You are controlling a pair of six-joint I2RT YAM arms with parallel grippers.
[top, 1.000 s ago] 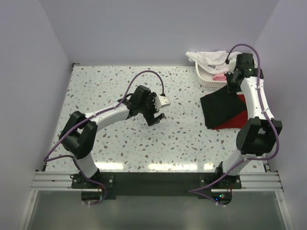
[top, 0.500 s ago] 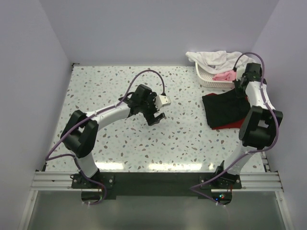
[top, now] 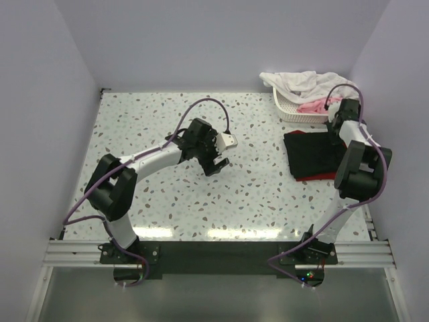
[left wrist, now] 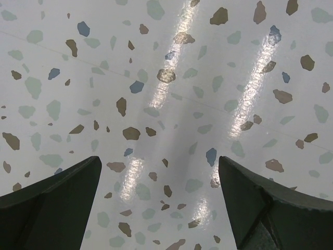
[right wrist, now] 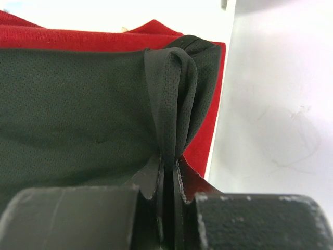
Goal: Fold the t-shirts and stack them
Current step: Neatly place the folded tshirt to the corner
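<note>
My right claw (right wrist: 167, 179) pinches the black t-shirt (right wrist: 78, 104) lying on the red t-shirt (right wrist: 78, 37); my left claw (left wrist: 158, 198) gapes empty.

We count two soft cloth shirts: one black t-shirt (top: 308, 153) and one dark red t-shirt (right wrist: 78, 37). We count one white slatted basket (top: 291, 114), one crumpled white cloth (top: 298, 82), one pink cloth (top: 314, 106), and two white-and-black robot arms, the left arm (top: 154, 159) and the right arm (top: 362, 144).
</note>
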